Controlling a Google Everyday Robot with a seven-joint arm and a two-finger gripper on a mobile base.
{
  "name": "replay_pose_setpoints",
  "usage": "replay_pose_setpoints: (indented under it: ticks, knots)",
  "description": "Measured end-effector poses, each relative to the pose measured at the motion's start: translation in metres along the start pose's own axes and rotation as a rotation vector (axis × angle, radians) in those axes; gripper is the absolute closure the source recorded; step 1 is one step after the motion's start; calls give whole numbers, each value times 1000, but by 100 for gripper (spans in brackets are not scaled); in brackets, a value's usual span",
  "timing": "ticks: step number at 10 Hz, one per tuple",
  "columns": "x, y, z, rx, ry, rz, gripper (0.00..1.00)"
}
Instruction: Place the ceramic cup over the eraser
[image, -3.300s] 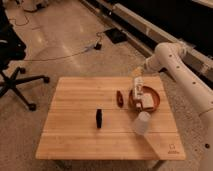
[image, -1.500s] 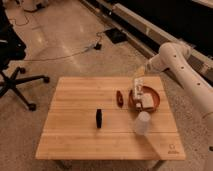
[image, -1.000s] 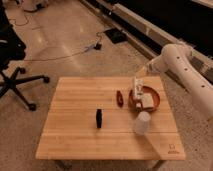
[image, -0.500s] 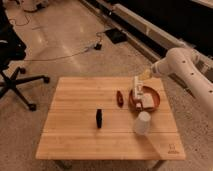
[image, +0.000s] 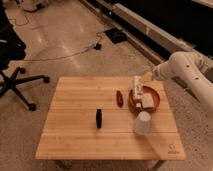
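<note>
Gripper (image: 146, 76): jaws spread, empty.
Ceramic cup (image: 142, 123): well apart from jaws, past bowl (image: 160, 98); rigid, slick, brittle; pinch side walls.
Eraser (image: 99, 118): farther off.

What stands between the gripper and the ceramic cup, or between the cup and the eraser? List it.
The gripper hangs over the far right edge of the table. The reddish-brown bowl holding white blocks lies between it and the ceramic cup. From cup to eraser, only bare wood.

Gripper (image: 146, 76) farther right, behind bowl (image: 159, 98)
</note>
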Motion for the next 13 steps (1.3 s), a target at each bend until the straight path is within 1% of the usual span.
replay_pose_setpoints:
  ticks: [2,4,7,9,10,13]
  knots:
    - [-1,-6,-1,0,5,-12,36]
    - [-9,-12,-8,-7,12,-15,36]
    - [-11,-14,-13,-10,21,-33,36]
    - [-15,-24,-21,-13,26,-43,36]
    - [-19,-25,-25,-16,29,-45,36]
    - [-17,-32,-33,-14,39,-60,36]
